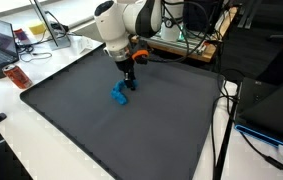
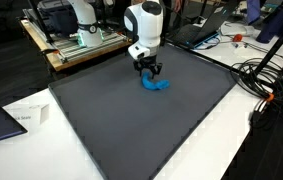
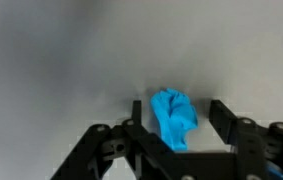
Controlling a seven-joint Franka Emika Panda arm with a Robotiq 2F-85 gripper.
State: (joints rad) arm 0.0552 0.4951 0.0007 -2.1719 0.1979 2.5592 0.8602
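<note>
A crumpled blue cloth (image 1: 119, 94) lies on the dark grey mat (image 1: 101, 130), also seen in an exterior view (image 2: 156, 85). My gripper (image 1: 129, 82) is lowered around it, fingers pointing down (image 2: 150, 72). In the wrist view the cloth (image 3: 173, 118) lies between the two open black fingers (image 3: 179, 122), closer to the left finger. The fingers do not press on it.
A laptop (image 1: 1, 42) and a red object (image 1: 17, 76) sit on the white table beyond the mat's edge. Cables and equipment (image 1: 196, 25) stand behind the arm. A wooden frame with my arm's base is at the back. Papers (image 2: 21, 118) lie beside the mat.
</note>
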